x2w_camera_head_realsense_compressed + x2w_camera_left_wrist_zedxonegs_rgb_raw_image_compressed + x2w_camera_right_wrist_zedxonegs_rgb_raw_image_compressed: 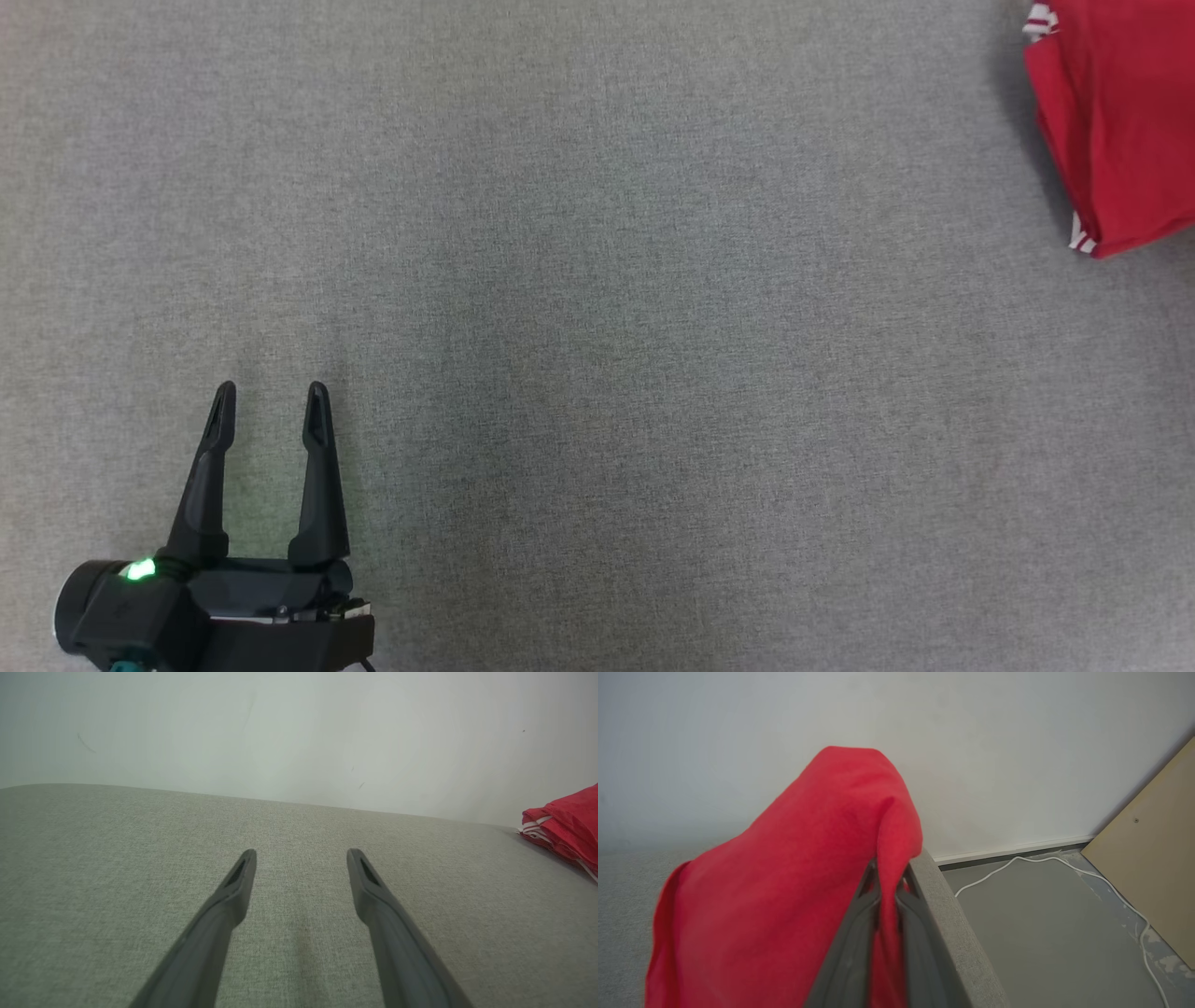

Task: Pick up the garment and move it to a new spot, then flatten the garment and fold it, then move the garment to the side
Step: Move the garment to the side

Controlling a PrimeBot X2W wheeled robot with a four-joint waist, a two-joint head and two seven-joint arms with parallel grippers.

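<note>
Red garment [1116, 121] folded into a compact stack at the far right edge of the grey fabric-covered surface [597, 327], partly cut off in head view; white striped trim [1081, 238] at a corner, looks like cuff or hem ribbing.

Right gripper [888, 882] nearly closed, pinching a fold of the red cloth between its fingers; the fabric drapes over the tips and hangs to the left in the right wrist view, close to the surface's edge. Left gripper [271, 392] wide open, holding nothing, low over bare fabric at lower left, well apart from the garment.

Handling, judged: light, soft, limp knit; no stiffness, sags from any pinch, so layers can slip apart if only the top one is caught; not fragile; the rough surface probably adds drag. Best hold is likely through all layers at a folded edge or corner.

No brand, label or readable writing visible.
</note>
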